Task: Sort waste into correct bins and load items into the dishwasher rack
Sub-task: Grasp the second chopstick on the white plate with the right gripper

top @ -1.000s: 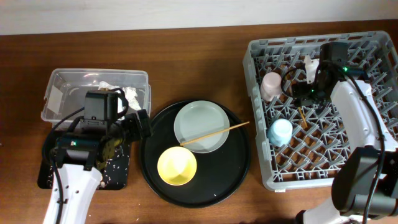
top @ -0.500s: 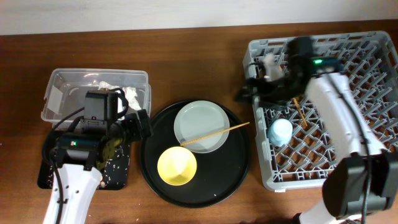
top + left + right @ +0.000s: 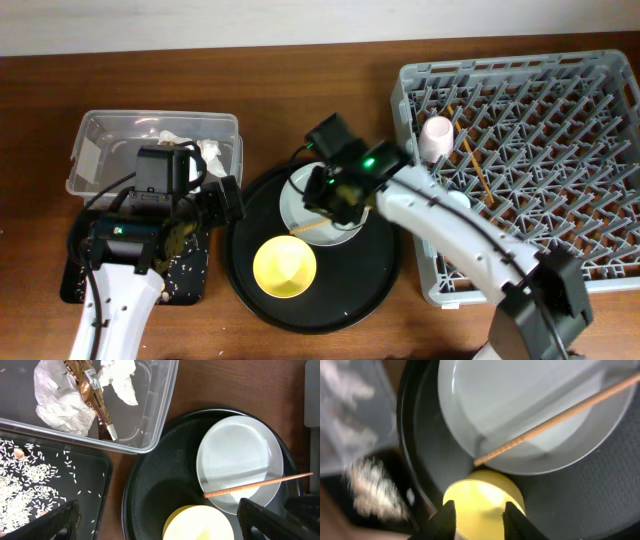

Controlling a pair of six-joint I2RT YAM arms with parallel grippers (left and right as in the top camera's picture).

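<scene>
My right gripper (image 3: pixel 320 195) hovers over the pale plate (image 3: pixel 345 232) on the round black tray; its jaws (image 3: pixel 479 522) stand apart, narrowly, with nothing in them. Beneath them are the yellow bowl (image 3: pixel 482 497) and the end of a wooden chopstick (image 3: pixel 555 420) that lies across the plate (image 3: pixel 520 395). The bowl (image 3: pixel 285 265) sits at the tray's front left. A pink cup (image 3: pixel 437 135) and another chopstick (image 3: pixel 470 162) lie in the grey rack (image 3: pixel 520 62). Over the tray's left edge, my left gripper (image 3: pixel 160 530) is open and empty. The blue cup is hidden.
A clear tub (image 3: pixel 100 130) at the back left holds a white napkin (image 3: pixel 120 380) and a brown-gold wrapper (image 3: pixel 92 390). In front of it, a shallow black tray (image 3: pixel 95 475) carries scattered pale scraps (image 3: pixel 25 495). The round black tray (image 3: pixel 375 285) fills the middle.
My right arm swung left out of the rack to above the plate, and its jaws opened wide and then narrowed. A chopstick now lies in the rack. The left arm stayed still.
</scene>
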